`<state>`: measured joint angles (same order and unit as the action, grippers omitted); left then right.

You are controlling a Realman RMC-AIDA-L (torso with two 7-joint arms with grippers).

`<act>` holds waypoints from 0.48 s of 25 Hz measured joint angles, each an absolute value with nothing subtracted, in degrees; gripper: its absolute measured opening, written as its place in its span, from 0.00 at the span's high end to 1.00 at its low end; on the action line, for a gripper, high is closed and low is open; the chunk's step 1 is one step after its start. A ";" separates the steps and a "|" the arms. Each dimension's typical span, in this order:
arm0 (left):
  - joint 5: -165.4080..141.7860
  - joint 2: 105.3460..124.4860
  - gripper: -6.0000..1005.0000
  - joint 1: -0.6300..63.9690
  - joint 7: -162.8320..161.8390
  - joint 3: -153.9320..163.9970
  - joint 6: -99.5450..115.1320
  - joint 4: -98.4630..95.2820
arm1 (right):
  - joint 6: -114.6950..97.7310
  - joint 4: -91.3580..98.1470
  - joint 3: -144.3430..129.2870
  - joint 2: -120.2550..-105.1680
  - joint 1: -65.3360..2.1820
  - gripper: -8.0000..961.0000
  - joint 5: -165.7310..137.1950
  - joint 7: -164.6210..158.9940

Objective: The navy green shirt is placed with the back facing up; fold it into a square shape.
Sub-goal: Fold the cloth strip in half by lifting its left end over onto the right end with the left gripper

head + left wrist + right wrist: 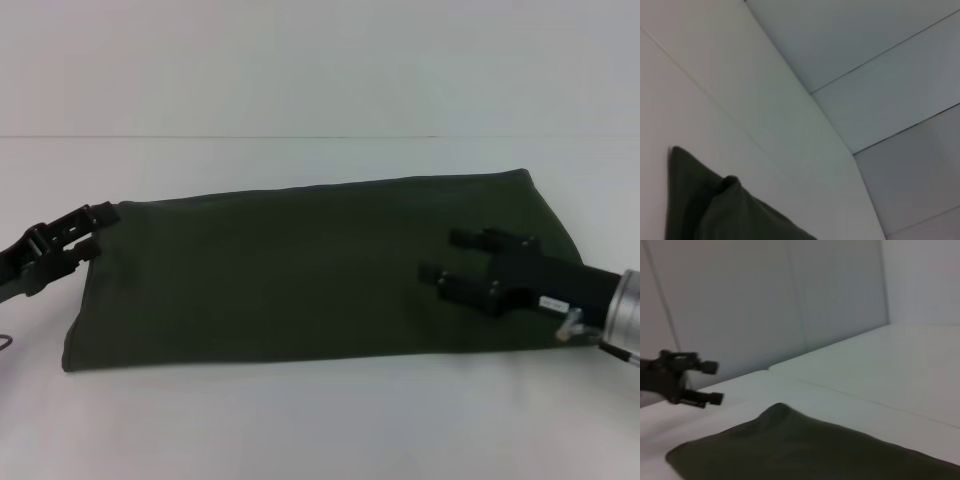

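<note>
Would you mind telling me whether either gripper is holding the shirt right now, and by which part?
Nothing is held. The right gripper is open above the navy green shirt's right end; the left gripper is open at its far left corner, not clamped on it.

A plain white table (300, 420) fills the head view, running out on every side beyond both sets of fingers. A thin seam (200, 137) crosses it well past the fingertips, on the far side. Behind the table stands a pale wall (765, 300) of flat panels with fine vertical joints between them. The wall rises beyond the fingers seen in the right wrist view.
</note>
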<state>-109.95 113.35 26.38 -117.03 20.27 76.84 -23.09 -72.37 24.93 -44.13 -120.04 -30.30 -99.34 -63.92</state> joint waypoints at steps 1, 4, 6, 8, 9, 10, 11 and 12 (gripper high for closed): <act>-110.45 113.19 0.18 26.43 -118.40 21.12 76.72 -23.66 | -72.46 24.44 -44.74 -120.20 -30.61 0.21 -99.28 -62.31; -112.51 113.20 0.17 27.03 -120.15 21.99 76.50 -25.32 | -72.19 20.60 -45.15 -120.42 -33.73 0.21 -99.10 -57.59; -113.55 113.15 0.17 27.64 -120.77 22.40 76.42 -25.61 | -71.38 18.07 -45.48 -120.43 -36.25 0.21 -99.23 -55.86; -114.64 112.98 0.16 28.26 -121.24 22.64 76.27 -25.67 | -70.00 16.42 -46.60 -120.45 -38.73 0.21 -99.28 -54.72; -115.20 112.93 0.16 28.56 -121.32 22.70 76.12 -25.74 | -69.39 15.91 -47.21 -120.49 -39.65 0.21 -99.23 -54.44; -115.71 112.93 0.16 28.86 -121.32 22.91 75.88 -25.81 | -68.56 15.42 -47.97 -120.61 -40.62 0.21 -99.18 -54.21; -116.19 112.99 0.16 29.20 -121.24 23.37 75.49 -25.86 | -67.85 15.16 -48.33 -120.69 -41.24 0.21 -99.13 -54.15; -116.49 113.10 0.16 29.42 -121.23 24.07 75.03 -25.88 | -67.35 14.93 -48.53 -120.75 -41.60 0.21 -99.13 -54.12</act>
<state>-116.48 113.10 29.42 -121.23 24.07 75.03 -25.88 -67.35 14.93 -48.53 -120.75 -41.60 -99.13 -54.13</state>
